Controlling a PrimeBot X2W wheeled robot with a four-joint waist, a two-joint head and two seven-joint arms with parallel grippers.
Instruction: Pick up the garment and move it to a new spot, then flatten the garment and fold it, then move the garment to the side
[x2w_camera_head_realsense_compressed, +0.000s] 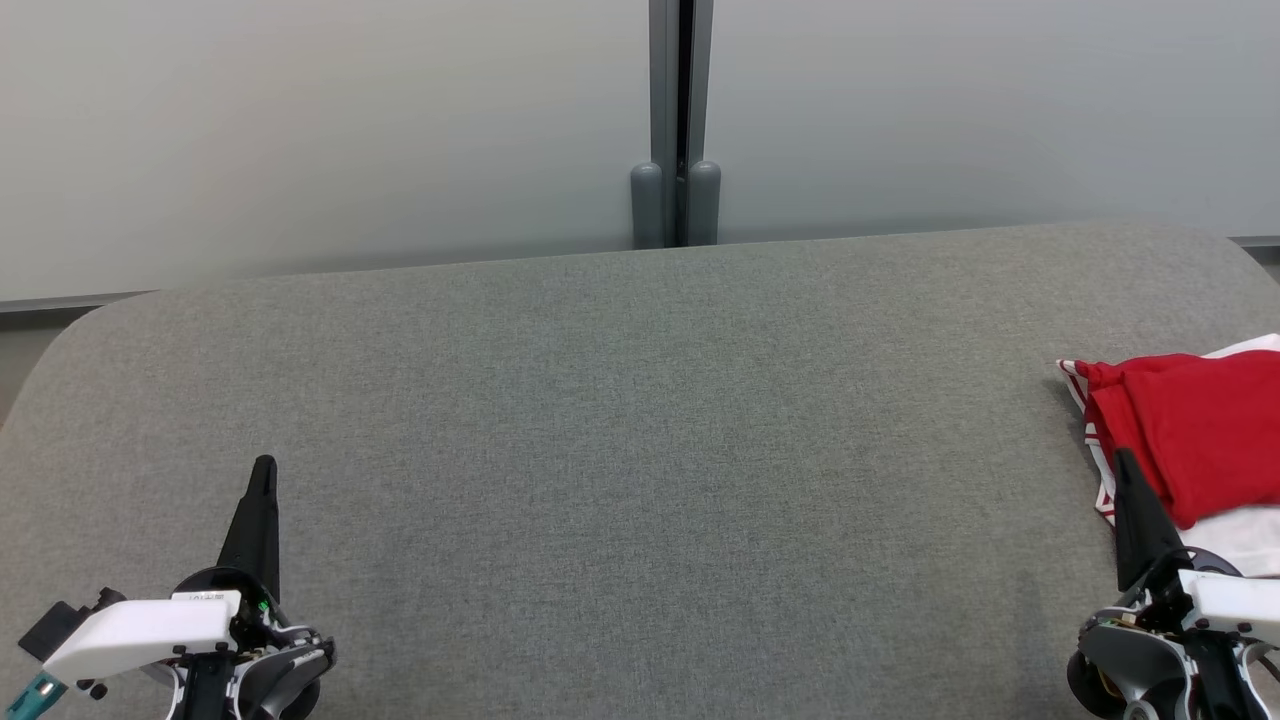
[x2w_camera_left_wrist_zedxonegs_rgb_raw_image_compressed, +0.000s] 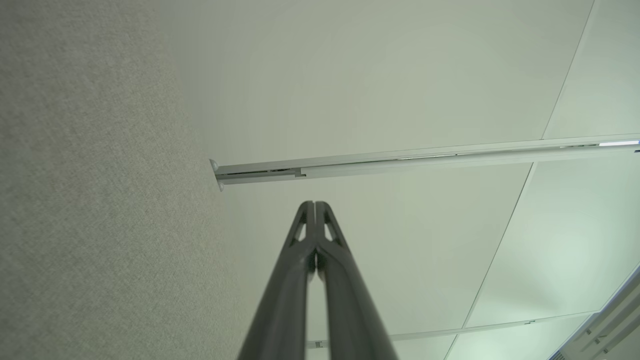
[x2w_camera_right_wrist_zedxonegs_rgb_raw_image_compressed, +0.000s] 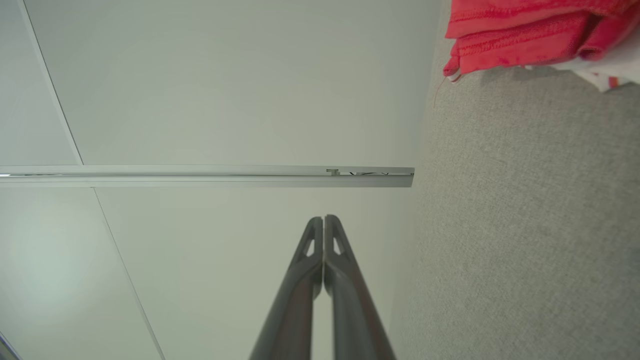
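1. The garment (x2w_camera_head_realsense_compressed: 1190, 430) lies in a folded bundle, red layers over white, on the grey desk (x2w_camera_head_realsense_compressed: 640, 450) just to the right of my right fingers (x2w_camera_head_realsense_compressed: 1124, 462); its near edge sits close beside their tips.
2. In my right wrist view the garment (x2w_camera_right_wrist_zedxonegs_rgb_raw_image_compressed: 520, 35) shows its stitched red hems off to the side beyond my right fingers (x2w_camera_right_wrist_zedxonegs_rgb_raw_image_compressed: 323, 220), which are pressed together and hold nothing.
3. My left fingers (x2w_camera_head_realsense_compressed: 264, 470) are well apart from the garment, across the desk.
4. My left fingers (x2w_camera_left_wrist_zedxonegs_rgb_raw_image_compressed: 315, 205) are likewise closed and empty.
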